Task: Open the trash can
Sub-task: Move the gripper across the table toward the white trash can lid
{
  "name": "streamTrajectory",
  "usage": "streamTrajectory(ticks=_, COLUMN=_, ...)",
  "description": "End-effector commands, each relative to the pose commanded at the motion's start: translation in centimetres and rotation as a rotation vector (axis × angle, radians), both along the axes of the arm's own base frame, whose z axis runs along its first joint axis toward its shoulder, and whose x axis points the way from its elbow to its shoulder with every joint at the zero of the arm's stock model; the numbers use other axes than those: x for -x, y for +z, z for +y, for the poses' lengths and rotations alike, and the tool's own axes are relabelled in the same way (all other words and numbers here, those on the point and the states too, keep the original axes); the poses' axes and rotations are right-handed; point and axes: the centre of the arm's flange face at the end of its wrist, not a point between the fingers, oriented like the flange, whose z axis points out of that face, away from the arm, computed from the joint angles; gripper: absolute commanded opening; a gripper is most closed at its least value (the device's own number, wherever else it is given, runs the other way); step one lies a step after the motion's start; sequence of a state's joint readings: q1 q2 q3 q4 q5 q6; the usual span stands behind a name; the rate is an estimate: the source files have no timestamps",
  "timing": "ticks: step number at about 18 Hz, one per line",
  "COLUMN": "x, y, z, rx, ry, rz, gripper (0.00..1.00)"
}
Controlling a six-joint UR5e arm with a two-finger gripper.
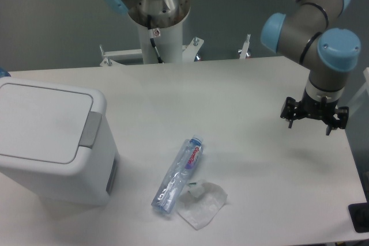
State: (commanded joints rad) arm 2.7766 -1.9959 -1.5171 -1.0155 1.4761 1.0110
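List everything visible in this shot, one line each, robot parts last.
trash can: 1, white with grey push tab, left side of table, lid shut
plastic bottle: 1, clear with a blue cap and a blue and red label, lying on its side near table centre front
crumpled plastic wrapper: 1, clear, against the bottle's lower end
table: 1, white, fills most of the view
robot base column: 1, white and silver, behind the table's far edge
arm: 1, silver with blue joint caps, upper right
gripper: 1, black, above the table's right side, holding nothing
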Motion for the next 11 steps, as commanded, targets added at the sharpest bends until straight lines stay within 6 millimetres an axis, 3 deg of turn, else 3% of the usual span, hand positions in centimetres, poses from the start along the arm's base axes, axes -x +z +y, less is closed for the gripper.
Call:
streamTrajectory(ticks=3, x=-1.3, y=2.4, z=1.0, rx=-0.115, ry=0.071, rz=-0.032, gripper=1.0)
streamTrajectory(ticks=8, x=-5.9, y=5.0, z=6.7, rx=-0.17, ry=0.138, rz=-0.048, gripper=1.0)
streamTrajectory(ticks=11, x=-9.6, y=6.6, z=10.2, rx=-0.196, ry=0.154, rz=-0.053, gripper=1.0)
